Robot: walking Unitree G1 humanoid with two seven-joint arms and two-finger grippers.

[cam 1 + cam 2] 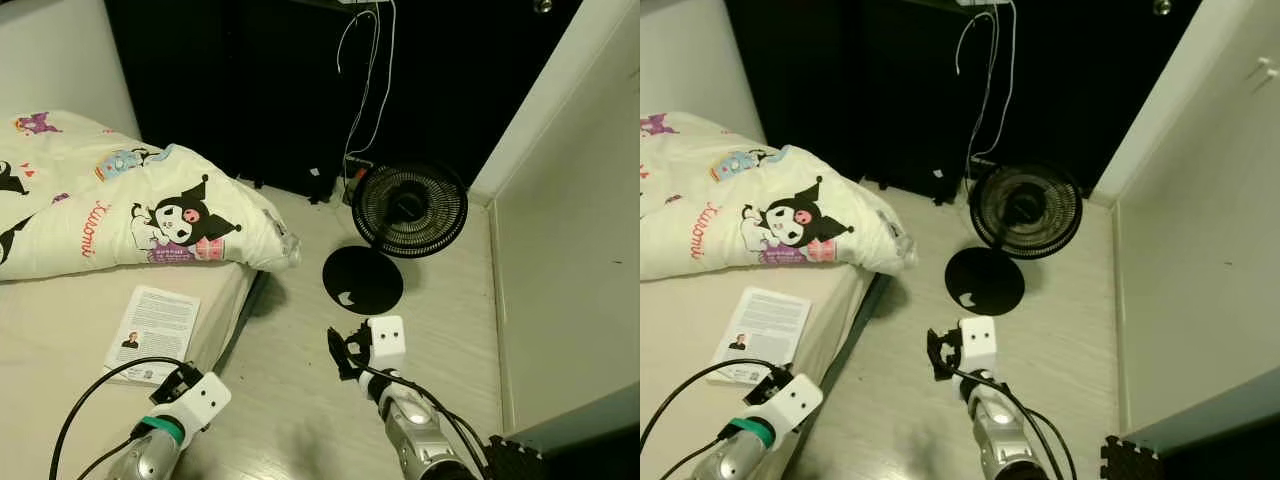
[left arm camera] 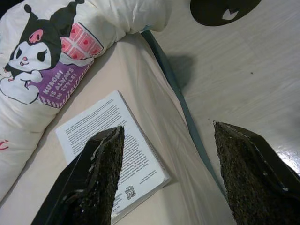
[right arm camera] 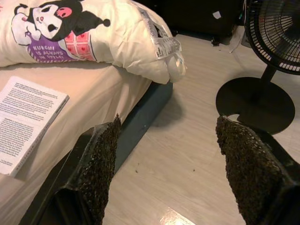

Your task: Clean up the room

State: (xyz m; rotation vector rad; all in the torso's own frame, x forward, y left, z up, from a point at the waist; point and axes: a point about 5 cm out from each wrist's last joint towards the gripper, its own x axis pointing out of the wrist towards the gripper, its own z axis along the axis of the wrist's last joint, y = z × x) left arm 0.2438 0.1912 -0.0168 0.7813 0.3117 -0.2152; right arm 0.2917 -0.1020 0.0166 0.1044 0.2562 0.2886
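While both claws hang open and empty, a book is seen lying on the bed, waiting to be tidied.

From the left claw (image 1: 186, 377), whose two black fingers (image 2: 101, 164) are held well apart, the edge of the bed (image 1: 60, 320) is met first, and the claw is poised just beside the book (image 1: 153, 320), probably so that it can be reached next. The book is a thin white paperback, lying flat with its printed back cover up, a small portrait and a code square on it. Just beyond it a cartoon-printed duvet (image 1: 150, 215) is heaped. The right claw (image 1: 347, 352), fingers likewise apart, is held over the pale floor (image 1: 300, 400), near a black standing fan (image 1: 408, 208).
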